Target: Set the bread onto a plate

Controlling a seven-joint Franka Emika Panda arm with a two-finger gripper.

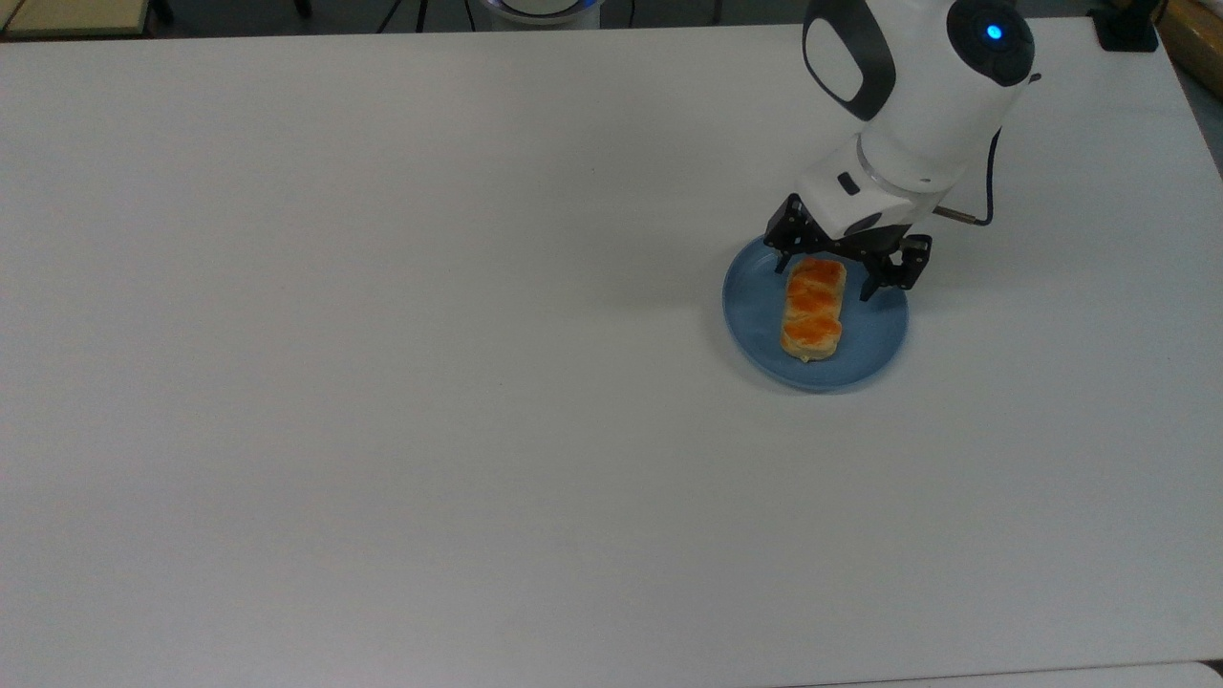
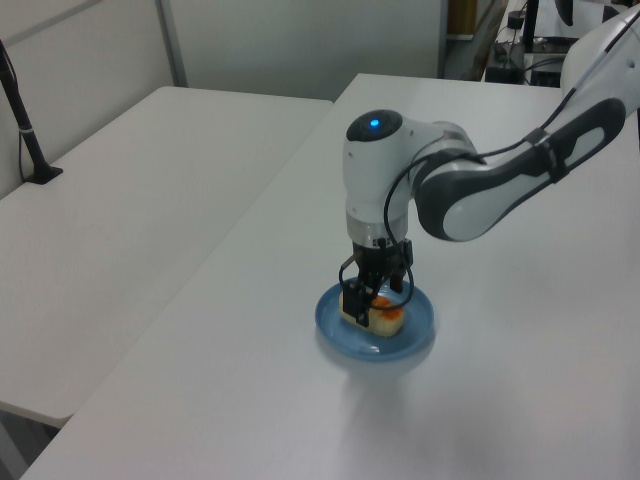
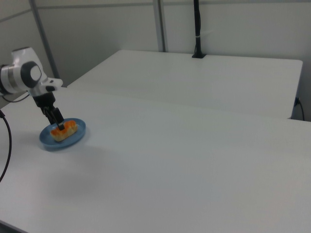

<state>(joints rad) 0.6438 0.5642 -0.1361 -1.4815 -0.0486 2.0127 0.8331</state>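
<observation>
- Bread (image 1: 813, 309) lies flat on the plate (image 1: 865, 355), long axis running up and down in the top view, its three glazed bumps facing up. Its upper end sits between the fingers of the gripper (image 1: 843, 267).
- Gripper fingers stand spread on either side of that end, apart from the crust as far as you can see from the top view; nothing is pinched.
- You should judge the bread as light and soft, with a glossy top that could slip or dent. If you ever need to take it again, close across the short width, on the pale side walls, near the middle bump, and squeeze gently.
- Plate holds the bread alone. The loaf sits a little toward the top view's left of centre, well inside the raised rim, and nothing hangs over the edge.
- Plate itself looks like thin plastic resting on the table (image 1: 382, 382); expect it to slide if a finger catches the rim, so lift straight up.
- Task looks done bar the retreat.
</observation>
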